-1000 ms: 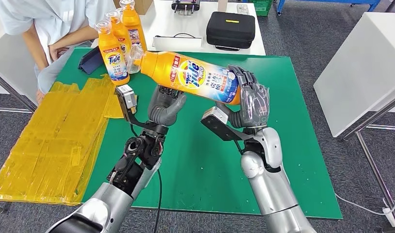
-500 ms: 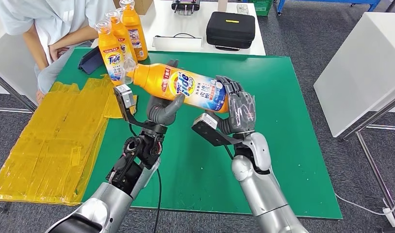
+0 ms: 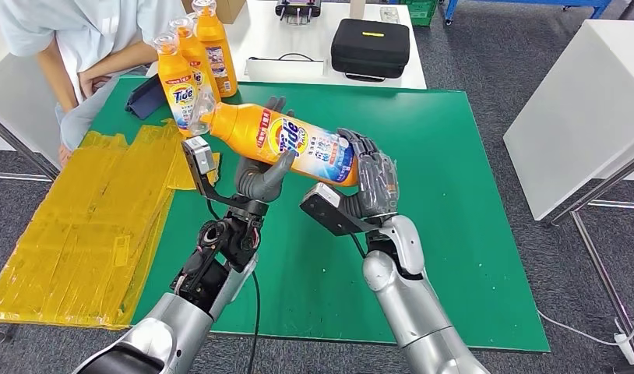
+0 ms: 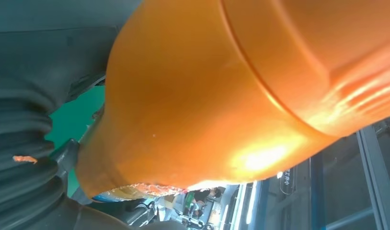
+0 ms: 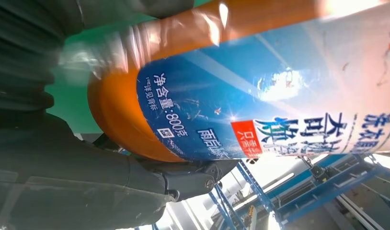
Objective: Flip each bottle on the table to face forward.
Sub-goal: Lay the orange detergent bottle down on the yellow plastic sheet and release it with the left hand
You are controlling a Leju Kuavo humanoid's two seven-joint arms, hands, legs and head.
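Note:
An orange Tide detergent bottle [image 3: 287, 140] lies nearly on its side in the air above the green mat [image 3: 454, 156], its clear cap toward the back left and its printed label facing up. My right hand [image 3: 372, 183] grips its base. My left hand [image 3: 263, 175] is under the shoulder of the bottle, thumb in front and fingers reaching up behind it. The left wrist view has the orange body [image 4: 222, 96] pressed close to my left hand [image 4: 25, 158]. In the right wrist view the blue label [image 5: 260, 105] sits against my right hand [image 5: 63, 182].
Three more orange bottles [image 3: 177, 86] stand upright at the mat's back left corner, close to the held bottle's cap. A person sits behind them. Yellow plastic sheeting [image 3: 88, 218] lies left of the mat. A black case [image 3: 370, 47] rests on the white table behind.
The bottle has moved left and lower with my right hand. My left hand has hardly moved and is still open under the bottle.

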